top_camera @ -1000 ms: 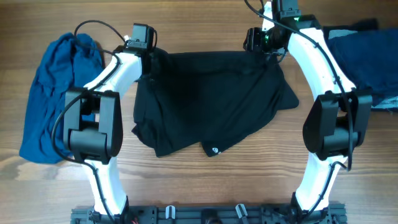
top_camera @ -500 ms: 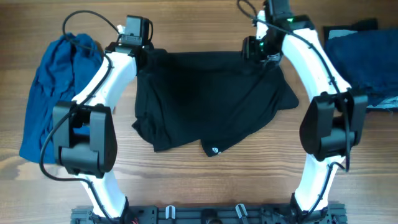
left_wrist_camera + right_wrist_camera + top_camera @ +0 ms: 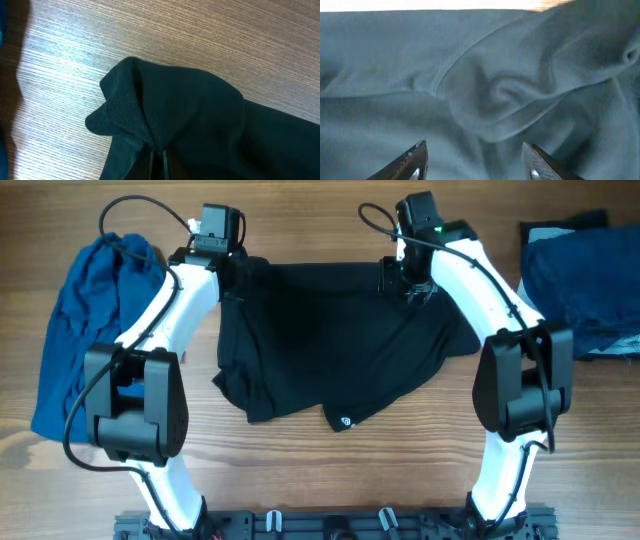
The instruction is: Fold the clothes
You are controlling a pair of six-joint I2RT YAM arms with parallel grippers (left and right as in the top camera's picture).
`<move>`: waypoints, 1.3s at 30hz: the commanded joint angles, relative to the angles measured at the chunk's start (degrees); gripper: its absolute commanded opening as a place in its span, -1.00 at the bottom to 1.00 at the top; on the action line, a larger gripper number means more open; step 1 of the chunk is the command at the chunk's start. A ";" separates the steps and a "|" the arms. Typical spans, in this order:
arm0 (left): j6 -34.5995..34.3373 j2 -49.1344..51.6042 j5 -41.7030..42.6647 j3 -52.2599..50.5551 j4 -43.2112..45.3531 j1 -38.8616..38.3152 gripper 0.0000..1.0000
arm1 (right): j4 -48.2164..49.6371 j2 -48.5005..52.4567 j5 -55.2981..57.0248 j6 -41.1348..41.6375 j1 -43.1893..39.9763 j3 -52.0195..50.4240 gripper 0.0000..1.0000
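Observation:
A black garment [image 3: 340, 340] lies spread and crumpled in the middle of the wooden table. My left gripper [image 3: 232, 272] is at its far left corner, shut on a pinched fold of the black cloth [image 3: 150, 115], which bunches up above the fingertips [image 3: 157, 157]. My right gripper [image 3: 405, 280] hovers over the garment's far right part, open, with wrinkled cloth [image 3: 490, 100] between and below its fingers [image 3: 475, 155], holding nothing.
A blue garment [image 3: 85, 330] lies heaped at the table's left. A dark blue pile [image 3: 580, 280] lies at the far right. Bare wood [image 3: 200, 35] shows beyond the black garment's far edge.
My right gripper has moved left and slightly toward me, from the garment's far right corner onto the cloth. My left gripper rose a little, still holding its corner.

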 commanded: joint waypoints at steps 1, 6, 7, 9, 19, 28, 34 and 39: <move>0.26 -0.72 -1.20 -0.09 0.26 0.37 -0.92 | 2.38 0.55 1.66 0.92 0.04 -1.46 0.22; 0.26 -0.72 -1.20 -0.09 0.26 0.37 -0.92 | 3.48 2.12 1.68 0.26 0.09 -1.55 0.21; 0.24 -0.72 -1.20 -0.09 0.26 0.37 -0.92 | 4.09 2.67 1.70 0.20 0.09 -1.55 0.20; 0.26 -0.72 -1.20 -0.09 0.26 0.37 -0.92 | 4.85 3.10 1.68 0.20 0.07 -1.55 0.20; 0.26 -0.72 -1.20 -0.09 0.26 0.37 -0.92 | 6.27 6.51 1.68 -0.13 0.07 -1.55 0.19; 0.28 -0.72 -1.22 -0.09 0.26 0.37 -0.92 | 8.20 6.82 1.70 0.28 0.07 -1.53 -0.89; 3.19 -1.88 -3.39 0.37 0.83 0.37 -0.92 | 5.57 5.11 1.68 0.33 -0.39 1.79 -0.91; 3.74 -6.54 -4.48 0.72 0.85 0.37 -0.92 | 1.75 0.83 1.62 0.04 -1.18 5.88 -0.91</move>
